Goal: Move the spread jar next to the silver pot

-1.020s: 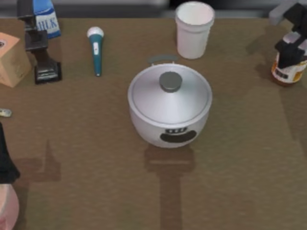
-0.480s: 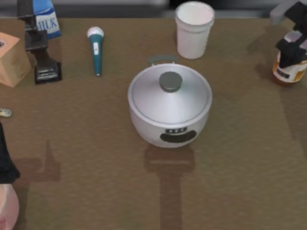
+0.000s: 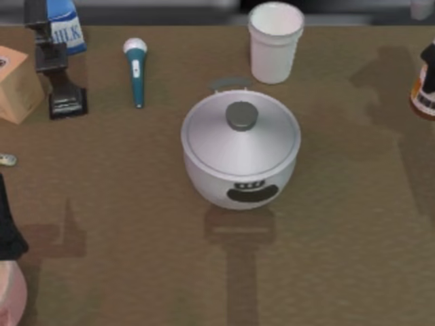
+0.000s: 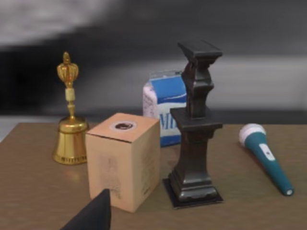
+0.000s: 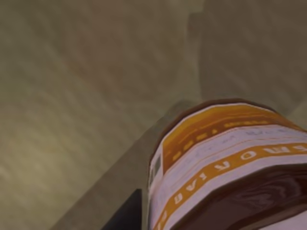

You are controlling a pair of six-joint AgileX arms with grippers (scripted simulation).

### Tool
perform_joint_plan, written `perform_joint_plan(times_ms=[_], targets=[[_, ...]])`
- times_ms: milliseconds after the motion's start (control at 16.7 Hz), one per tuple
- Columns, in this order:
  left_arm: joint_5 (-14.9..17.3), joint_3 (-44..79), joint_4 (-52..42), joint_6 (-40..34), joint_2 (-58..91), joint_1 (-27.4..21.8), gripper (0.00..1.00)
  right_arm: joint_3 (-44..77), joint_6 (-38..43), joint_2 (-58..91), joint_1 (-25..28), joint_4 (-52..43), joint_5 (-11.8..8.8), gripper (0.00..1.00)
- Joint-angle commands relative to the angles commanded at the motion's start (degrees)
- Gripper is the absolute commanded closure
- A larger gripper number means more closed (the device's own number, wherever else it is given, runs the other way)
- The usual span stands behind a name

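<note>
At the far right edge of the surface (image 3: 353, 272), clamped in the right tool (image 3: 430, 64): the spread jar (image 3: 424, 95), partly cut off by the top view's border and held off the brown top, its shadow thrown well to the left. From the right wrist, orange-and-white label close up, one dark finger (image 5: 122, 213) just beside the jar's wall, bare surface below. Well apart at centre, the silver pot (image 3: 240, 146), lid on, dark oval mark facing the near edge. Wide open room between pot and jar, and across the whole near half. Behind the pot and near it, a white cup (image 3: 275, 41). Along the far left, crowded: teal microphone (image 3: 136, 71), dark statue (image 3: 58, 68), milk carton (image 3: 66, 27), tan box (image 3: 17, 85), with a gold bell (image 4: 70, 120) showing in the left wrist view. Parked at the left edge, the left arm (image 3: 7, 234).
</note>
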Motion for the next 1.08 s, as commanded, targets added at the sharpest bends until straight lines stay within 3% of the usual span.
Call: perform_joint_plan(times_ms=[240, 660, 840, 1080], targets=[[0.0, 0.0, 0.0, 0.0, 0.0, 0.0, 0.0, -6.3, -0.1, -6.1, 0.2, -0.1, -0.1, 1.0], [0.0, 0.0, 0.0, 0.0, 0.0, 0.0, 0.0, -6.9, 2.1, -6.1, 0.5, 0.4, 0.3, 1.0], [0.0, 0.0, 0.0, 0.0, 0.0, 0.0, 0.0, -9.3, 9.3, -6.4, 2.8, 2.3, 1.7, 1.0], [0.0, 0.0, 0.0, 0.0, 0.0, 0.0, 0.0, -13.6, 25.3, -7.7, 7.5, 6.6, 4.5, 1.0]])
